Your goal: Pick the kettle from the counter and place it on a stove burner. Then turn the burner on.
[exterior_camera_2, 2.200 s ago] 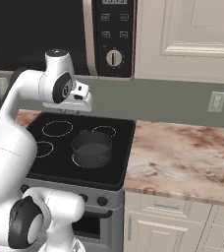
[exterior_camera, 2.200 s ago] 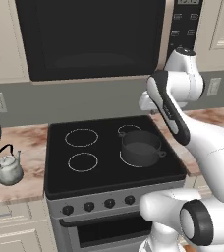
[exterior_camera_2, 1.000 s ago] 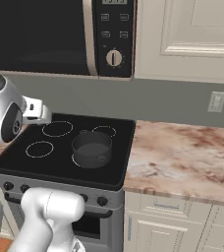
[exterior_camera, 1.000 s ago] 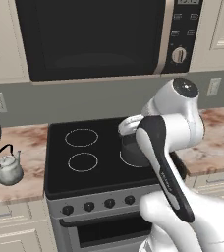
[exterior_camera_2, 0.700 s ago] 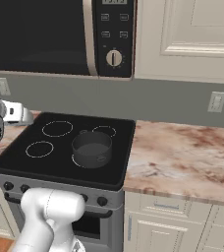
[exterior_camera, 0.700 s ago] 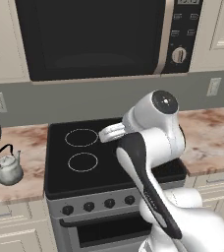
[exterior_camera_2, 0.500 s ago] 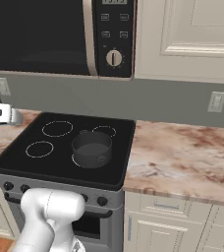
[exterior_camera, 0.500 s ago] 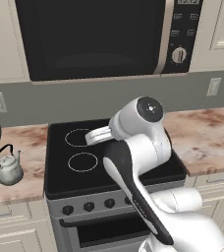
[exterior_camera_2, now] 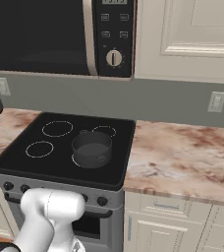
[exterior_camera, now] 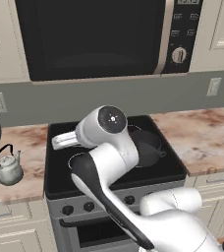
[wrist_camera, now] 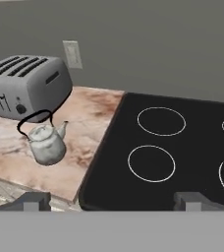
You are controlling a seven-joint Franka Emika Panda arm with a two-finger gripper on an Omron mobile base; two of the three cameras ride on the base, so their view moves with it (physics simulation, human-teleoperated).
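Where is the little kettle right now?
The kettle sits on the counter left of the black stove, just in front of the grey toaster.

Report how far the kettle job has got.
Done: nothing yet. The kettle stands on the counter beside the toaster, ungrasped. In hand: the arm is turned toward that side, and the hand view looks at the kettle from a distance with the jaws apart and empty. Left: grasp the kettle, set it on a free stove burner, then turn that burner on.
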